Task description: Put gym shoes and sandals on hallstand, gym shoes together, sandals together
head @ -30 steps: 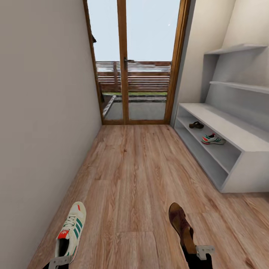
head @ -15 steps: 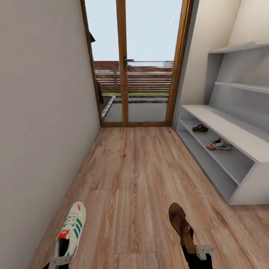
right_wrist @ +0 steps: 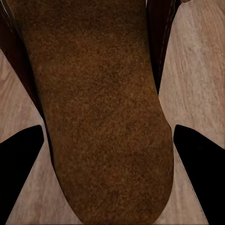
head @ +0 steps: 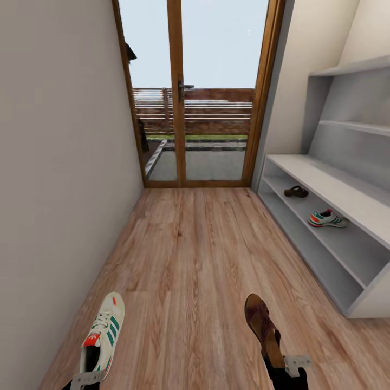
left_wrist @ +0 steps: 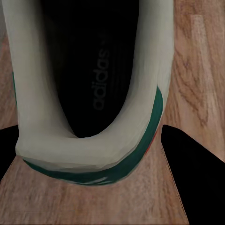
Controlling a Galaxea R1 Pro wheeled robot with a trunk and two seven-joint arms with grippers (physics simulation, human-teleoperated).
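Carrying footwear in both arms, the robot faces down a narrow corridor toward a wood-framed glass door (head: pixel 200 92). Its left gripper (head: pixel 86 379) holds a white low-top gym shoe with green side stripes and a red tongue label (head: pixel 103 336) by the heel, toe pointing ahead above the light brown wood-grain plank floor (head: pixel 184 254); the left wrist view looks into the shoe's dark opening (left_wrist: pixel 93 70), black fingers (left_wrist: pixel 197 173) flanking its heel. The right gripper (head: pixel 290 365) clasps a flat brown leather-look sandal with a tan insole (head: pixel 264 327) at its heel, the sole (right_wrist: pixel 103 103) lying between dark fingers (right_wrist: pixel 18 164) in the right wrist view. Against the right wall stands the wide white hallstand with bench top and two low open shelves (head: pixel 325 181). On its upper low shelf rest a second brown sandal (head: pixel 296 191), nearer the door, and a second white-and-green gym shoe (head: pixel 327 219), well apart from each other
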